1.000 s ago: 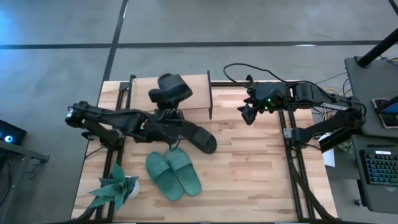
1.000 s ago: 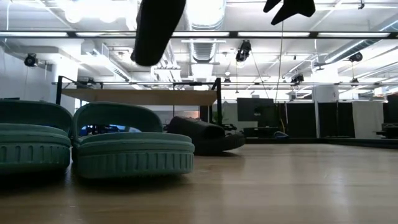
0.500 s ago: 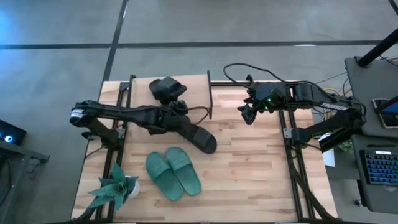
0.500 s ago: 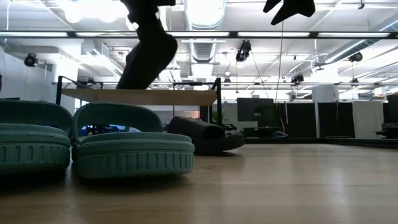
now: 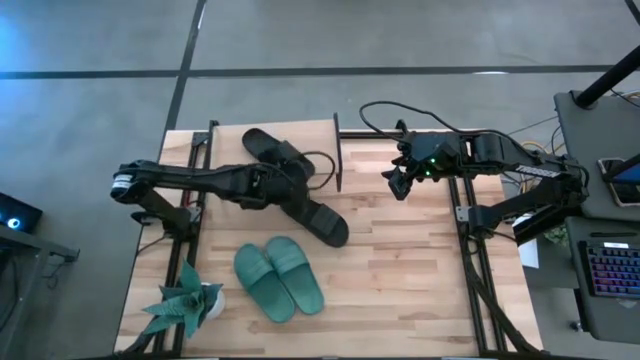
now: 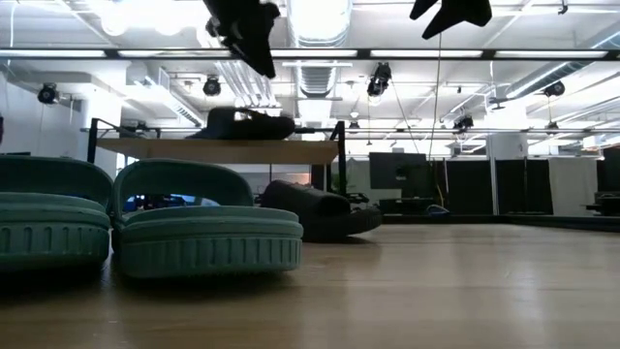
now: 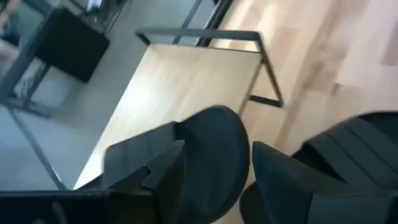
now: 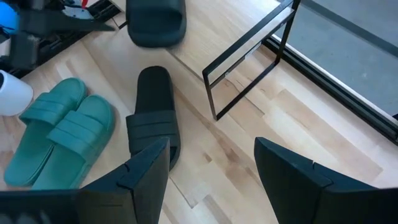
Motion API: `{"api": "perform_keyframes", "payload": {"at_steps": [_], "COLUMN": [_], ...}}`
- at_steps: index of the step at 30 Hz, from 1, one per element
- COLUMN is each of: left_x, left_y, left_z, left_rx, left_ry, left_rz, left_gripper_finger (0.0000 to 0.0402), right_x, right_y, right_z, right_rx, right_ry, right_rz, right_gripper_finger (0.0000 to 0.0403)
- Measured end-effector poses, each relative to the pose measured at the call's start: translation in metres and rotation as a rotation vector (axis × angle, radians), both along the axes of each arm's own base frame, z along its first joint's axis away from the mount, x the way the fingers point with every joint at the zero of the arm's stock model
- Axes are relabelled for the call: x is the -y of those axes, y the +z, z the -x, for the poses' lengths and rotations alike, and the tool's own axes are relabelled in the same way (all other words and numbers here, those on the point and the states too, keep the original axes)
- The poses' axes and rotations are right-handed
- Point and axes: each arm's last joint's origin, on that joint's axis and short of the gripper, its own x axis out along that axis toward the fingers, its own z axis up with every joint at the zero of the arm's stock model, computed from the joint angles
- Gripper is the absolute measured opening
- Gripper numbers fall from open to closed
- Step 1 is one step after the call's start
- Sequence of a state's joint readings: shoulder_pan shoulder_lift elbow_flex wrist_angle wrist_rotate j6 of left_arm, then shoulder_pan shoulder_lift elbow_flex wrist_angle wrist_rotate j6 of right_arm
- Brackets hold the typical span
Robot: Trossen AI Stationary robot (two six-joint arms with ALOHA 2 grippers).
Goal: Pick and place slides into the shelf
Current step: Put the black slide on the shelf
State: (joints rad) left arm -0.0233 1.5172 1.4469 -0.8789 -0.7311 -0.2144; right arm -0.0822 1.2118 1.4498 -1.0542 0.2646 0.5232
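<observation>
One black slide (image 5: 272, 150) lies flat on the shelf's (image 5: 225, 150) top board (image 6: 194, 150), its sole on the wood (image 6: 242, 124). My left gripper (image 5: 284, 172) hangs open just above that slide's near end (image 7: 211, 155), clear of it (image 6: 254, 44). The other black slide (image 5: 320, 217) lies on the table beside the shelf. The teal pair (image 5: 278, 282) rests side by side nearer the front. My right gripper (image 5: 393, 185) waits open, raised over the table right of the shelf.
A green plant (image 5: 185, 302) stands at the table's near left corner. The shelf's black metal end frame (image 8: 249, 62) rises between the two grippers. Bare wood (image 5: 400, 270) stretches over the table's right half.
My left gripper lowered the black slide onto the shelf, tipped it down from hanging upright and let it go. The slide now lies flat on the top board, and the gripper stands clear above it.
</observation>
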Motion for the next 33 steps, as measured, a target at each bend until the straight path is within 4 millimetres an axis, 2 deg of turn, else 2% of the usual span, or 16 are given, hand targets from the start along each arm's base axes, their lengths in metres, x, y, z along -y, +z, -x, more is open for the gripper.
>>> {"api": "perform_keyframes", "payload": {"at_steps": [3, 6, 10, 13, 16, 18, 23, 29, 33], "left_x": [-0.004, -0.003, -0.012, -0.030, -0.049, -0.058, -0.080, -0.117, -0.142], "left_y": [0.005, 0.029, 0.061, 0.070, 0.075, 0.078, 0.075, 0.043, 0.028], "left_z": [0.001, 0.010, 0.042, 0.073, 0.100, 0.110, 0.116, 0.103, 0.096], "left_rx": [0.042, 0.127, 0.218, 0.268, 0.339, 0.380, 0.358, 0.202, 0.165], "left_ry": [0.026, 0.019, 0.032, 0.135, 0.220, 0.247, 0.314, 0.302, 0.309], "left_rz": [0.004, 0.004, -0.018, 0.011, 0.081, 0.101, 0.068, 0.153, 0.163], "left_gripper_finger": [0.0177, 0.0178, 0.0178, 0.0169, 0.0134, 0.0099, 0.0011, 0.0011, 0.0002], "right_x": [0.000, -0.001, -0.002, -0.001, 0.001, 0.004, 0.016, 0.028, 0.031], "right_y": [0.000, 0.000, -0.001, -0.006, -0.013, -0.019, -0.034, -0.040, -0.043], "right_z": [0.000, 0.000, -0.003, -0.015, -0.033, -0.046, -0.072, -0.096, -0.112], "right_rx": [0.000, 0.011, 0.030, 0.039, 0.051, 0.054, 0.049, 0.148, 0.218], "right_ry": [0.000, 0.003, -0.015, -0.004, 0.020, 0.043, 0.043, 0.105, 0.117], "right_rz": [-0.001, -0.043, -0.099, -0.143, -0.168, -0.179, -0.181, -0.244, -0.231], "right_gripper_finger": [0.0226, 0.0226, 0.0225, 0.0219, 0.0202, 0.0185, 0.0131, 0.0073, 0.0044]}}
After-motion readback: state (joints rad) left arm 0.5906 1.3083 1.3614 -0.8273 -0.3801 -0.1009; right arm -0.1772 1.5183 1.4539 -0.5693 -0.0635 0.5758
